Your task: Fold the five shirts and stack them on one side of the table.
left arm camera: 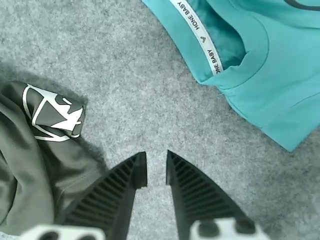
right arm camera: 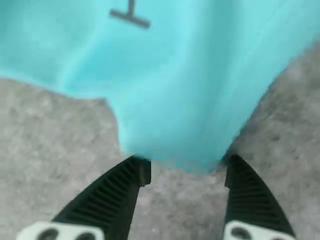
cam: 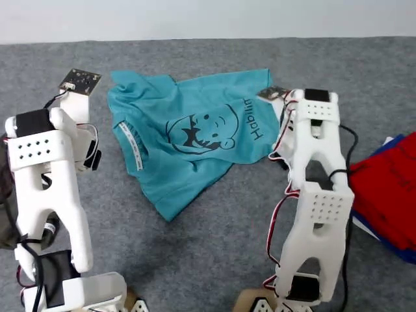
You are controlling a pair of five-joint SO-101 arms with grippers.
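A teal shirt (cam: 188, 140) with a bear print lies crumpled and partly spread in the middle of the grey table (cam: 214, 247). My right arm (cam: 318, 149) stands at the shirt's right edge. In the right wrist view my right gripper (right arm camera: 187, 172) is open, with the teal shirt's (right arm camera: 175, 75) hem reaching down between its fingertips. My left arm (cam: 45, 149) stands left of the shirt. My left gripper (left arm camera: 156, 170) hangs over bare table with a narrow gap between its fingers and nothing in it, between the teal shirt's collar (left arm camera: 215, 55) and a dark olive shirt (left arm camera: 30, 150).
Red shirts (cam: 390, 188) lie piled at the table's right edge, with blue cloth (cam: 377, 234) under them. The dark olive shirt (cam: 5, 188) sits bunched at the left edge behind my left arm. Bare table runs along the front and far side.
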